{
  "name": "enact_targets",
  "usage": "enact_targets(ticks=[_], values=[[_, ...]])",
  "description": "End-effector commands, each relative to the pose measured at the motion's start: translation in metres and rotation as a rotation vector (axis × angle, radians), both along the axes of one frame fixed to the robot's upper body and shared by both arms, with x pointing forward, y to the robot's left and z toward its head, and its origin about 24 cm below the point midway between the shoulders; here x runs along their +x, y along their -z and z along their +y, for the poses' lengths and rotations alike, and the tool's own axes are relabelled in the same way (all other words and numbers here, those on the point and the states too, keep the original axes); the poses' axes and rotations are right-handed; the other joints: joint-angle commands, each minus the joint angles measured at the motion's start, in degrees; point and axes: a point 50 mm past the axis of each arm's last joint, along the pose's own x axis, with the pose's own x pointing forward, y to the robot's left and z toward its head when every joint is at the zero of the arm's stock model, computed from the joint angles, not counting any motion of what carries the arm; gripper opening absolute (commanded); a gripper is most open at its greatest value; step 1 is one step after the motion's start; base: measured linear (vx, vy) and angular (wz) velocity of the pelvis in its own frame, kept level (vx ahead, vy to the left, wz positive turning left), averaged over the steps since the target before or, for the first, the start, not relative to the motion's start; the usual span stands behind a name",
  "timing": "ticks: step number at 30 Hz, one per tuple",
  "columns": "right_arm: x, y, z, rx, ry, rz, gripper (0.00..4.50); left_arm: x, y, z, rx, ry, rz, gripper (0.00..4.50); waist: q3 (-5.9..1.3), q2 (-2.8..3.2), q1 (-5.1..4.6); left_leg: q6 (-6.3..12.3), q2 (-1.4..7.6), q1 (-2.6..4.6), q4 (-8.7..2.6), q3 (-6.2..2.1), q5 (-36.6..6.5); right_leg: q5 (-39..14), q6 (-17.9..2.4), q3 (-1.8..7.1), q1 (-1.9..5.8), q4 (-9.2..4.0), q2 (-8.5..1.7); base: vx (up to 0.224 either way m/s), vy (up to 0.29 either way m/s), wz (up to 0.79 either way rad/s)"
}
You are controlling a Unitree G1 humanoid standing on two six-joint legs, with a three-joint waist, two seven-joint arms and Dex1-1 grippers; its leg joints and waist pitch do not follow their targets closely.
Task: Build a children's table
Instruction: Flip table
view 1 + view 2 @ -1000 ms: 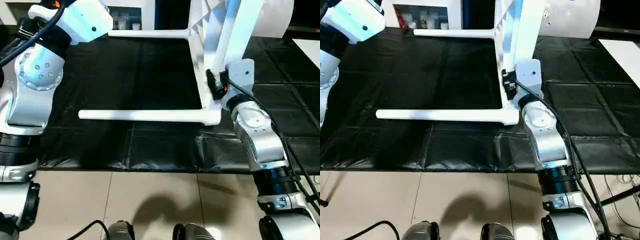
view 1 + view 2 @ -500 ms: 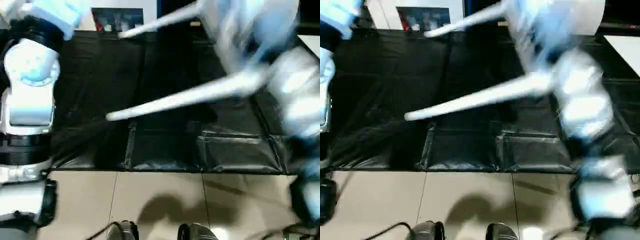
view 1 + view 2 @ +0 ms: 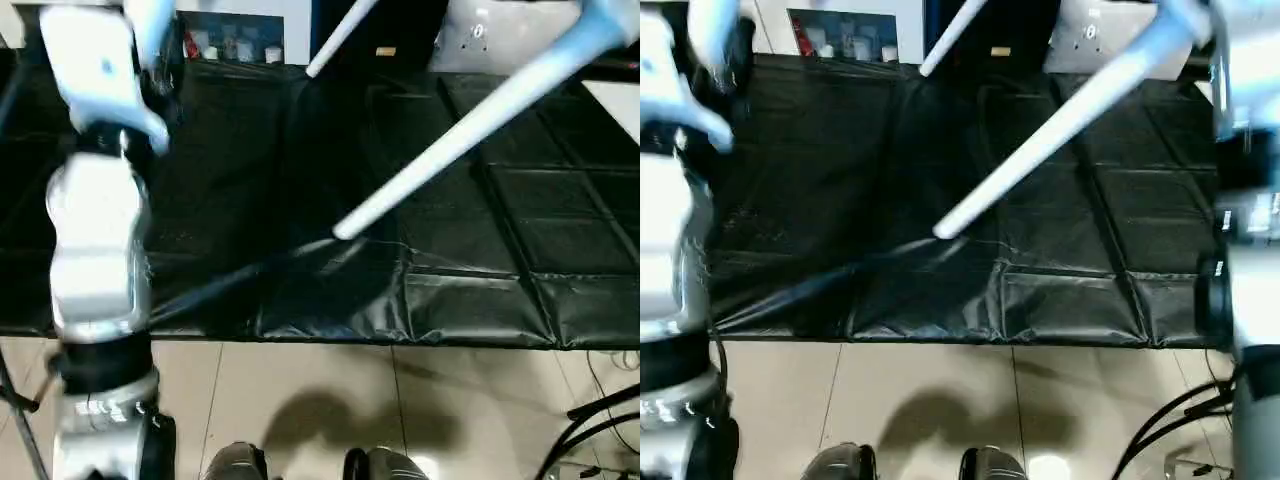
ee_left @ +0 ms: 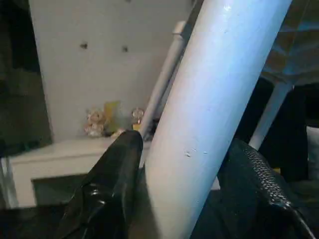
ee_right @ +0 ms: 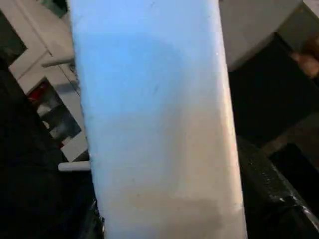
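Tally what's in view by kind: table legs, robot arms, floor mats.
White table legs: at least 3, the near leg, the far leg and the one between the left gripper's fingers
Robot arms: 2, the left arm and the right arm
Black floor mat: 1
Total: at least 6

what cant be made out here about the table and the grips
- Table top: cut off by the upper edge in the eye views; two legs slant down from it.
- Left gripper: fingers flank a white leg; contact blurred.
- Right gripper: a white part hides its fingers.
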Motion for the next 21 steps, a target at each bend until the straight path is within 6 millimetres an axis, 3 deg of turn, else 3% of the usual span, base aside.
enact_targets(ticks=[1, 7, 11, 12, 15, 19, 20, 21], values=[[0.010, 0.021, -0.007, 0.035, -0.063, 0.160, 2.72, 0.007, 0.025, 0.022, -0.099, -0.102, 0.150, 2.13, -4.09, -0.36, -0.90, 4.26, 3.18, 1.17, -3.37, -0.88, -12.00, -17.26, -11.54, 3.05, 2.29, -4.93, -4.20, 0.000, 0.000, 0.00], [0.011, 0.024, 0.000, 0.015, -0.118, 0.169, 3.15, 0.004, 0.021, 0.025, -0.083, -0.106, 0.147, 2.11, -3.93, -0.42, -1.28, 2.28, 3.17, 1.16, -3.66, -1.30, -16.31, -20.14, -9.77, 3.06, 2.17, -5.18, -4.36, 0.000, 0.000, 0.00], [0.005, 0.028, 0.008, -0.071, -0.240, 0.177, 3.50, 0.003, 0.020, 0.026, -0.079, -0.110, 0.153, 2.06, -4.11, -0.57, -1.80, 3.31, 2.98, 0.47, -3.59, -1.38, -14.91, -18.09, -10.10, 2.99, 2.75, -4.95, -4.43, 0.000, 0.000, 0.00], [0.003, 0.029, 0.009, -0.082, -0.259, 0.177, 3.59, 0.003, 0.020, 0.026, -0.078, -0.110, 0.154, 2.01, -4.20, -0.25, -1.74, 3.80, 2.99, 0.60, -3.43, -1.27, -13.91, -16.63, -10.67, 3.08, 2.65, -4.94, -4.40, 0.000, 0.000, 0.00], [-0.001, 0.026, 0.010, -0.082, -0.311, 0.154, 3.75, 0.004, 0.020, 0.026, -0.074, -0.110, 0.161, 1.93, -4.31, -0.16, -1.63, 5.15, 3.14, 0.78, -3.33, -1.14, -12.58, -14.86, -12.07, 3.06, 2.47, -4.94, -4.34, 0.000, 0.000, 0.00], [-0.016, 0.007, 0.009, 0.058, -0.455, 0.035, 4.01, 0.006, 0.020, 0.026, -0.059, -0.106, 0.169, 1.82, -4.59, 0.06, -1.12, 6.03, 3.41, 0.89, -3.30, -1.14, -10.63, -10.83, -13.51, 3.09, 2.55, -4.51, -4.38, 0.000, 0.000, 0.00], [-0.023, -0.002, 0.006, 0.156, -0.508, -0.020, 4.18, 0.007, 0.019, 0.026, -0.049, -0.102, 0.164, 1.78, -4.65, 0.39, -1.03, 7.39, 3.44, 0.61, -3.24, -1.13, -8.07, -6.00, -14.88, 3.11, 2.69, -4.07, -4.27, 0.000, 0.000, 0.00], [-0.027, -0.007, 0.003, 0.222, -0.534, -0.053, 4.26, 0.007, 0.018, 0.026, -0.043, -0.099, 0.161, 1.77, -4.73, 0.35, -0.99, 7.86, 3.48, 0.60, -3.23, -1.13, -7.37, -4.76, -15.13, 3.13, 2.78, -3.90, -4.30, 0.000, 0.000, 0.00]])
